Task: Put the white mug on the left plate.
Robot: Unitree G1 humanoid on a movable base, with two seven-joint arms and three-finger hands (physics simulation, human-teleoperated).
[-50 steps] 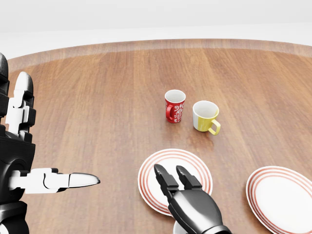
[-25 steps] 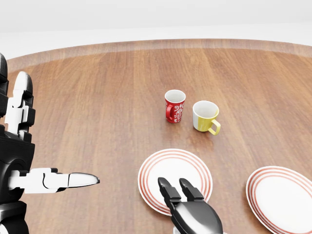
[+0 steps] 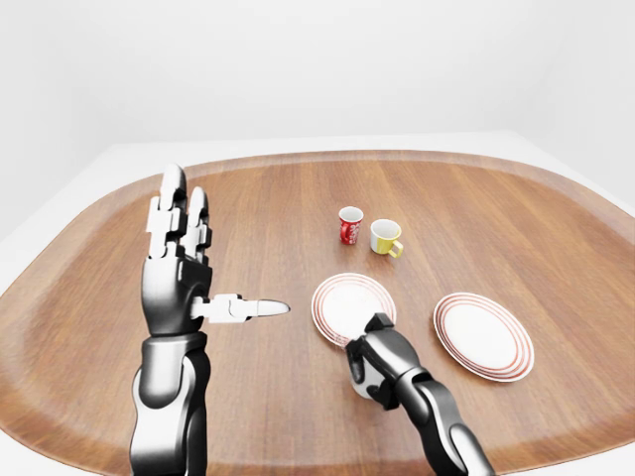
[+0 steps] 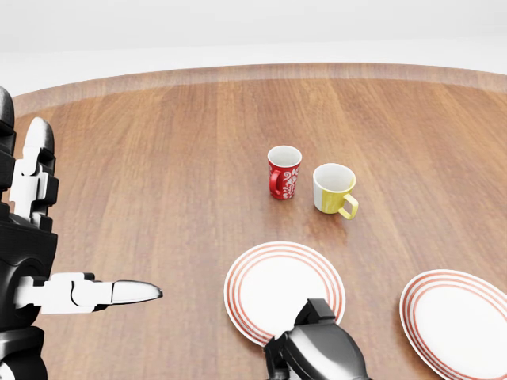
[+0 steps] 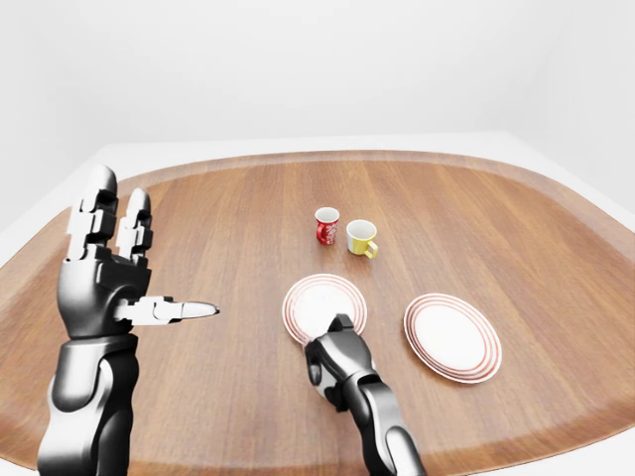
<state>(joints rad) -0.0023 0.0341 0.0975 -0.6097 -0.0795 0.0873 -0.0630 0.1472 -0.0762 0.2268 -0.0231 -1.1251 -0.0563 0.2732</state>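
Note:
The white mug (image 3: pixel 359 385) stands on the table just below the lower rim of the left red-ringed plate (image 4: pixel 269 277); my right hand hides most of it. My right hand (image 3: pixel 370 359) has its fingers curled down round the mug, seen at the bottom of the head view (image 4: pixel 313 348). My left hand (image 3: pixel 223 258) is raised at the left, open and empty, fingers upright and thumb pointing right.
A red patterned mug (image 4: pixel 283 172) and a yellow mug (image 4: pixel 333 190) stand side by side above the left plate. A second red-ringed plate (image 4: pixel 459 317) lies at the right. The round wooden table (image 3: pixel 89 258) has a raised rim.
My right hand's fingers, stretched out over the left plate's lower edge before, have drawn back and curled down round the white mug. The left hand has not moved.

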